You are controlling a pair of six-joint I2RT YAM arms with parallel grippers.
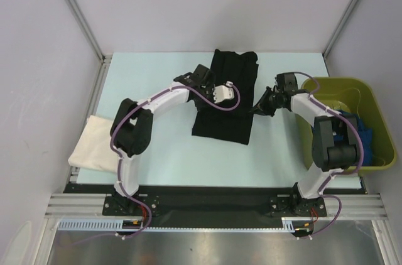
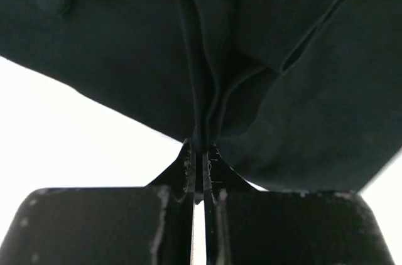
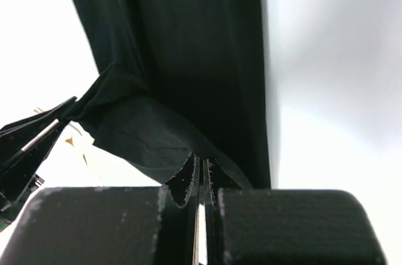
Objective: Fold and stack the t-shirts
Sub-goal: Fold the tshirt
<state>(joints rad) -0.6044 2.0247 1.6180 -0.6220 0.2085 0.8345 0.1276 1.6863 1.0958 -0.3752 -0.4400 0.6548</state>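
Together, both pinch the black t-shirt [image 1: 223, 124] — left gripper [image 2: 202, 155] on a fold, right gripper [image 3: 202, 167] at its edge.

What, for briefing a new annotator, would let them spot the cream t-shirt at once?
Find the blue table and go to its near left corner, beside the left arm's base. The cream t-shirt lies there, reaching past the table's edge. It alone is light: the black t-shirt lies mid-table, the blue t-shirt in the green bin.
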